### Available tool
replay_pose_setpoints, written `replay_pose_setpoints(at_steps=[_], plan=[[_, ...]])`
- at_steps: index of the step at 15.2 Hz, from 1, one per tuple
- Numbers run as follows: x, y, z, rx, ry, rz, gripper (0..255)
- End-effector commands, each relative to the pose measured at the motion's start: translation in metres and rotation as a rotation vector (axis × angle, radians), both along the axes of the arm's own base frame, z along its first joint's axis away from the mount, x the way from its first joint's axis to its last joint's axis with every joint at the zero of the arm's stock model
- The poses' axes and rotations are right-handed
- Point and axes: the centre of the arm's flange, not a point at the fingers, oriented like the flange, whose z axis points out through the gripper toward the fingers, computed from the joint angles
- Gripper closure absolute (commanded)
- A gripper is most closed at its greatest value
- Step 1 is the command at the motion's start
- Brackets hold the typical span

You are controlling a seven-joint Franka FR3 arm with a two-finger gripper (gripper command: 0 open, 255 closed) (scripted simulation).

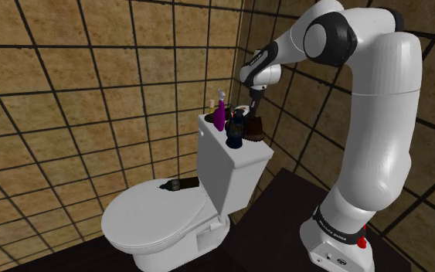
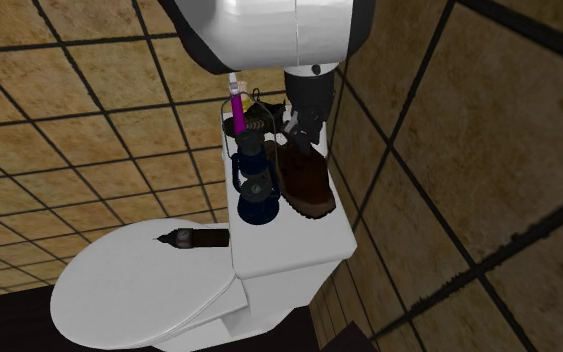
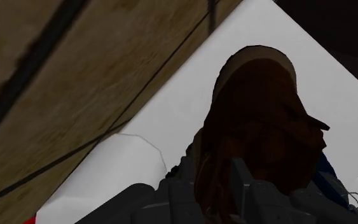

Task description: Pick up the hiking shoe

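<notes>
A brown hiking shoe (image 1: 256, 131) (image 2: 305, 182) (image 3: 260, 108) lies on the white toilet tank lid (image 1: 248, 156) (image 2: 289, 242) (image 3: 171, 121), with its toe pointing away from the wall's corner. My black gripper (image 1: 253, 110) (image 2: 302, 135) (image 3: 214, 191) comes down onto the shoe's ankle end. In the wrist view the two fingers stand close together with the shoe's collar clasped between them. The shoe's sole rests on the lid.
A blue lantern (image 1: 236, 133) (image 2: 256, 192) stands right beside the shoe, and a purple bottle (image 1: 220, 114) (image 2: 237, 115) behind it. A small dark object (image 1: 178, 185) (image 2: 194, 238) lies on the closed toilet lid (image 1: 150, 220). Tiled walls close in behind and beside the tank.
</notes>
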Motion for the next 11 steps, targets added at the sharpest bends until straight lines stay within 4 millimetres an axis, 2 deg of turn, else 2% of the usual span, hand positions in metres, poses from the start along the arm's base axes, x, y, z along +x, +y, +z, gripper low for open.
replay_pose_setpoints(at_steps=[1,9,11], plan=[[0.0,-0.001,0.012,-0.002,-0.003,-0.001,255],[0.0,-0.001,0.054,-0.002,-0.003,-0.001,255],[0.0,-0.001,0.055,-0.002,-0.003,-0.001,255]])
